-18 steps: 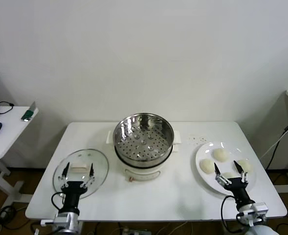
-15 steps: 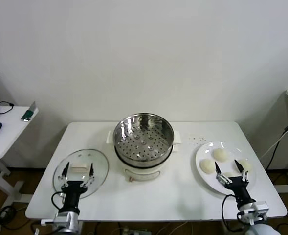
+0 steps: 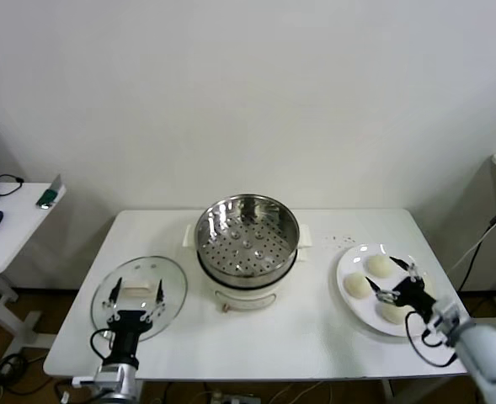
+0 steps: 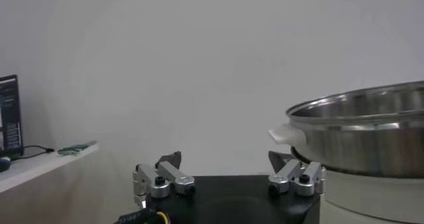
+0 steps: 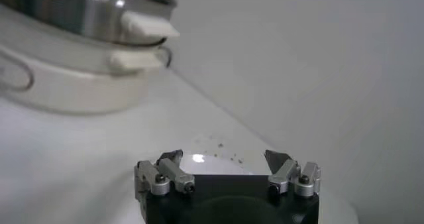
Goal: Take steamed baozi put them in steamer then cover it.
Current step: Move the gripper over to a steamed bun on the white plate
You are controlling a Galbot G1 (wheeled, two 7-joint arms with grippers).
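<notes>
Since the earlier frame the right hand [image 3: 392, 280] had swung further in over the white plate [image 3: 349, 299] at the counter's right end, where before its fingers were over the plate's near part; it was turned sideways, fingers spread wide and holding nothing, poised above the steamed baozi [image 3: 379, 265], with three buns showing around it and any fourth hidden. In the right wrist view that hand [image 5: 225, 159] showed its two fingertips well apart, with the steamer [image 5: 79, 10] up beyond it. The left hand [image 3: 137, 290] had not shifted: it sat at the near left edge of the counter [image 3: 306, 332], fingers open and empty, just over the near rim of the cover [image 3: 138, 295], which lay flat on the counter to the left of the steamer. The left wrist view showed this hand [image 4: 228, 166] with fingertips apart and the steamer's steel wall [image 4: 371, 132] beside it. The steamer [image 3: 248, 240] stood in the middle of the counter on its white base, uncovered, its perforated floor bare. A small side table [image 3: 12, 223] stood off to the left.
</notes>
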